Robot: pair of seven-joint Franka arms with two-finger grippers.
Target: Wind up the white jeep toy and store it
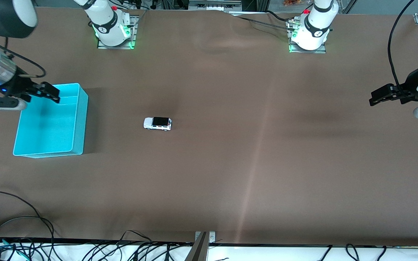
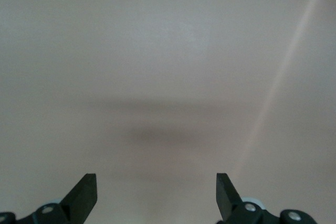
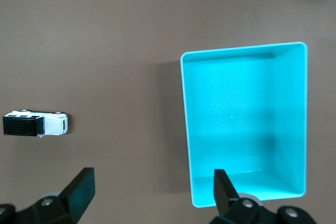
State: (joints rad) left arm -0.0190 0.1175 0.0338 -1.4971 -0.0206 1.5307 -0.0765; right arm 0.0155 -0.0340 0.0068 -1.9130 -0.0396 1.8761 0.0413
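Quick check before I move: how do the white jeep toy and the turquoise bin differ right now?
The white jeep toy is far smaller than the turquoise bin. The jeep is white with a black roof; the bin is plain turquoise. The jeep stands in the open on the brown table, while the bin lies toward the right arm's end, with the open right hand over its rim. The jeep is a closed body; the bin is open-topped and holds nothing. Both rest on the table, untouched.

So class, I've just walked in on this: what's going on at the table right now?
Nothing is being handled yet. The white jeep toy sits alone on the brown table, beside the empty turquoise bin. The right gripper hangs open over the bin's rim. The left gripper waits open above bare table at the left arm's end.
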